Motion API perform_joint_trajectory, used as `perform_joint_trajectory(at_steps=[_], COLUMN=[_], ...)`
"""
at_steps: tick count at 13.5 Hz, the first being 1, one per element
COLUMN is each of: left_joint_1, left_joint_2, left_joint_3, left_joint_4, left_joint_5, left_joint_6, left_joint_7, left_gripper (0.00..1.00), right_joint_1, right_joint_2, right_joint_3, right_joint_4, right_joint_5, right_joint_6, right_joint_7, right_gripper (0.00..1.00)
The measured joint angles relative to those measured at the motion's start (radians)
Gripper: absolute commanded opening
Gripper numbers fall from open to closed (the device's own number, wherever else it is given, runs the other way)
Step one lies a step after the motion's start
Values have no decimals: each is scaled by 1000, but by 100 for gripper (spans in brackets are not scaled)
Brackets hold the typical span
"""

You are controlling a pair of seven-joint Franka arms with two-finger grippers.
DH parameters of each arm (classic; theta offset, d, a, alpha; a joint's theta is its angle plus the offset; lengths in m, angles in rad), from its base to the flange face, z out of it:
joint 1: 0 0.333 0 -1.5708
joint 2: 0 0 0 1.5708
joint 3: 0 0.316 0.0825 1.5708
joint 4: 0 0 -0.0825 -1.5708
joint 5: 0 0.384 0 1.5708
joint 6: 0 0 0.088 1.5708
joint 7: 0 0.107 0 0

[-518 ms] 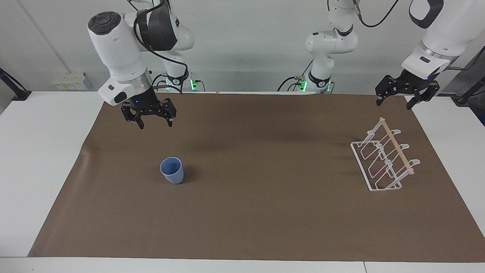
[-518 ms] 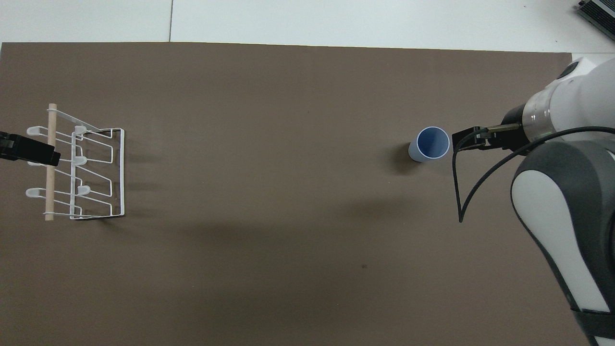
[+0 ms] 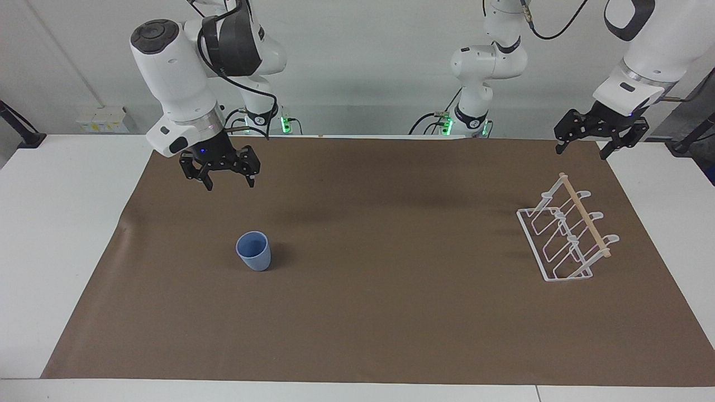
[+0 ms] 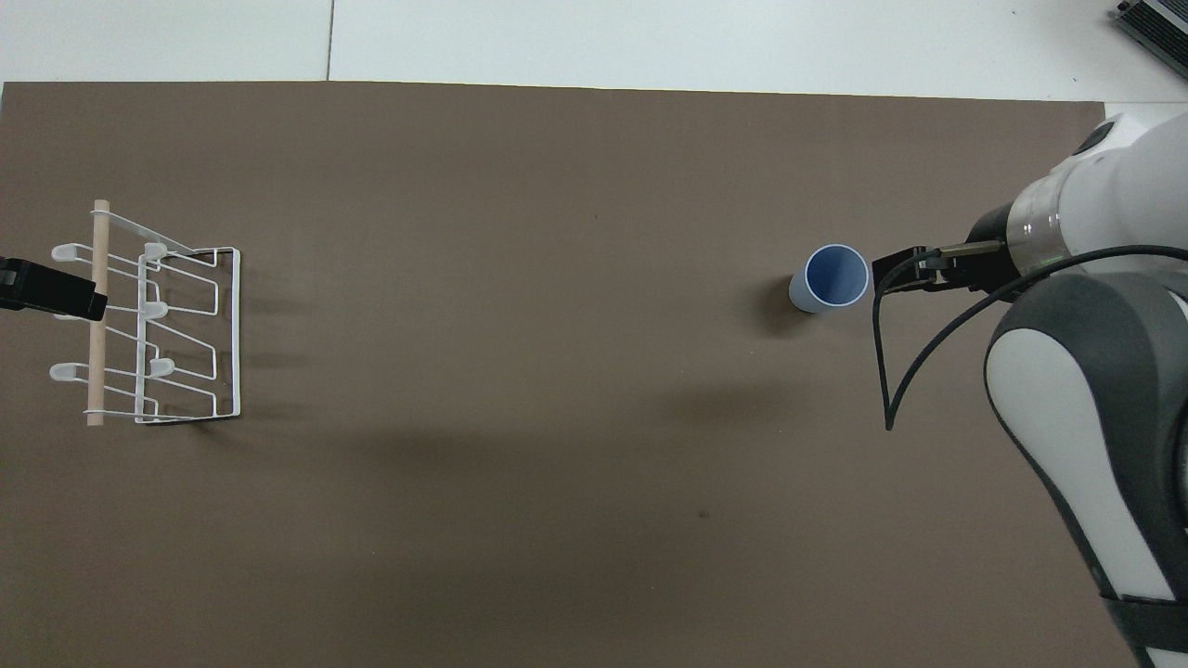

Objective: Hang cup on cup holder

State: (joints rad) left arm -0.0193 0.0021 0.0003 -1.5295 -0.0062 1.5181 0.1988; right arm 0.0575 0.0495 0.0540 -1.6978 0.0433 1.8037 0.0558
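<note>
Facing view: we have a white table (image 3: 61,234) with a brown mat (image 3: 391,312) over most of it, and a plain pale wall (image 3: 357,67) at the robots' end. Both arm bases sit at that edge, green lights on. A small white box (image 3: 101,119) stands by the wall toward the right arm's end.

The cup (image 3: 253,251) stands upright on the mat, rim up, toward the right arm's end. The holder (image 3: 565,234) stands on the mat toward the left arm's end, well apart from the cup, wooden rod on top, no cup on it. We see bare mat between the two.

The right gripper (image 3: 229,180) hangs in the air over the mat, nearer the robots than the cup, fingers spread wide, empty. The left gripper (image 3: 581,149) is up over the mat's edge at the robots' end, near the holder, fingers wide, empty.

Overhead view: we see the same mat (image 4: 557,464), with a white table strip (image 4: 650,42) at its farthest edge and a dark device corner (image 4: 1155,20) on it. The cup (image 4: 831,277) shows its open rim, just beside the right gripper's tip (image 4: 905,270). The holder (image 4: 158,320) is partly covered by the left gripper (image 4: 51,289).
</note>
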Motion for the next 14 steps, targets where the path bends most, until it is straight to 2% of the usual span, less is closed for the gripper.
perform_joint_trajectory(at_steps=[8, 14], left_joint_1=[-2, -2], left_joint_2=[-1, -8], left_joint_3=[-4, -8], left_joint_4=[0, 0], left_joint_5=[3, 22], left_joint_6=[0, 0], left_joint_7=[0, 0], left_gripper=[100, 100], right_joint_1=[0, 1], right_joint_2=[0, 0], right_joint_3=[0, 0], right_joint_4=[0, -17], right_joint_5=[0, 0], right_joint_6=[6, 65], right_joint_7=[0, 0], right_gripper=[100, 100])
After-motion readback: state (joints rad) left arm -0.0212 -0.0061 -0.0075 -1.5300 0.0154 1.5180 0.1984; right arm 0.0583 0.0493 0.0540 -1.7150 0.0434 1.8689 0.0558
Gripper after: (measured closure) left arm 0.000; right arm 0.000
